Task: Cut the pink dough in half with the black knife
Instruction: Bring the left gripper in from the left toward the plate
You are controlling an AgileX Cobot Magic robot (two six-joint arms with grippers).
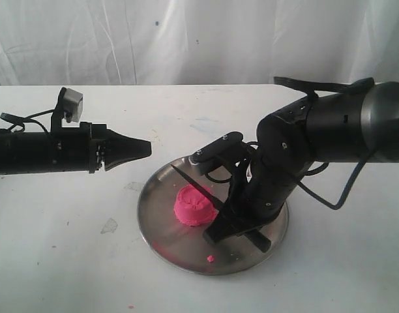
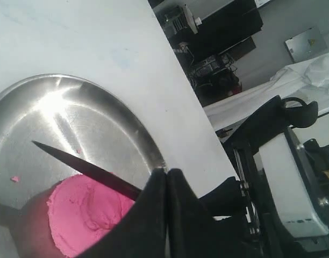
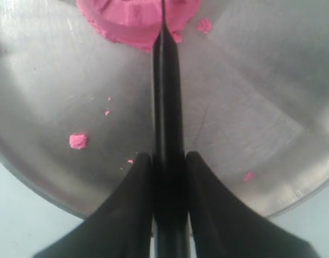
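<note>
The pink dough [image 1: 194, 206] [image 2: 84, 215] [image 3: 136, 19] is one squat lump with a dimpled top on the round steel plate [image 1: 157, 225]. My right gripper [image 1: 229, 218] [image 3: 168, 157] is shut on the handle of the black knife [image 1: 196, 186] [image 2: 86, 169] [image 3: 166, 91]. The blade lies across the top of the dough, its tip pointing to the back left. My left gripper [image 1: 146, 148] [image 2: 166, 172] hovers shut and empty over the plate's left rim, clear of the dough.
Small pink crumbs [image 1: 211, 259] [image 3: 78, 141] lie scattered on the plate [image 3: 245, 107]. The plate rests on a white table [image 1: 69, 261] with a white curtain [image 1: 186, 39] behind. The right arm [image 1: 330, 130] leans over the plate's right side.
</note>
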